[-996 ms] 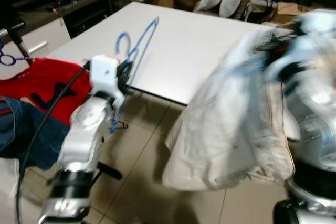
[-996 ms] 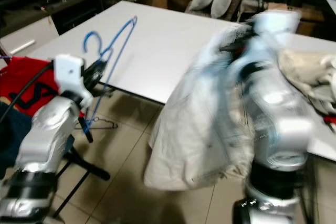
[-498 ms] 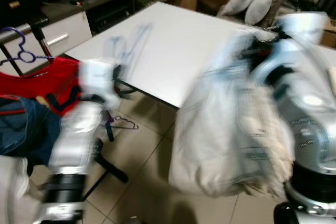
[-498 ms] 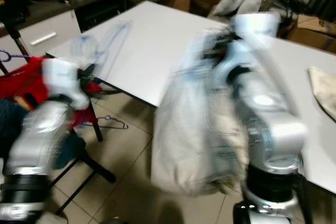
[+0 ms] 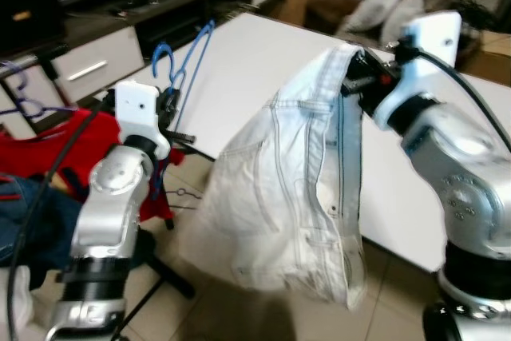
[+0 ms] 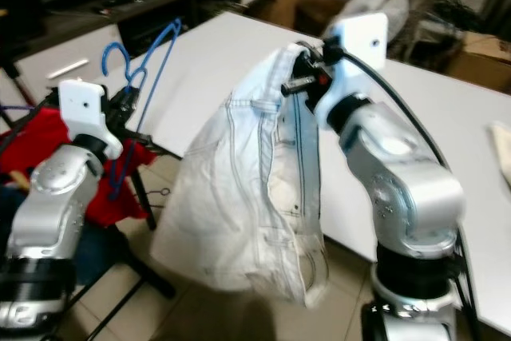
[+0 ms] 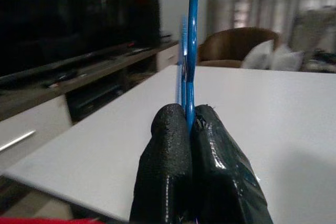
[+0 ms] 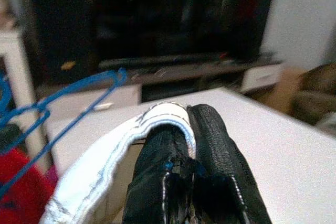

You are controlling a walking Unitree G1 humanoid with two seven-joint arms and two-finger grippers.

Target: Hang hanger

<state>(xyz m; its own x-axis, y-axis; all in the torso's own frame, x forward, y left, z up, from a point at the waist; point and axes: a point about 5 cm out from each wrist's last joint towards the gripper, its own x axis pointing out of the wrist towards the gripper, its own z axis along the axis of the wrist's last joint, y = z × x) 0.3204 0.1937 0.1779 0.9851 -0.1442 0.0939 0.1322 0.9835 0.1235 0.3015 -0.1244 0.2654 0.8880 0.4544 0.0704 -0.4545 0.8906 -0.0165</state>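
While left gripper point(image 7: 190, 129) pinches thin blue wire hanger point(image 5: 185, 69), right gripper point(image 8: 181, 129) clamps pale denim (stitched seams) point(image 5: 295, 189).

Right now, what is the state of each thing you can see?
Blue hanger: held upright in the left claw, bare.
White jeans: hanging by the waistband from the right claw.
Red shirt: hanging on the rack.
White table: standing behind the jeans.

You are seeing no readable text, no labels, no brands, no numbers, nothing legible showing on any surface
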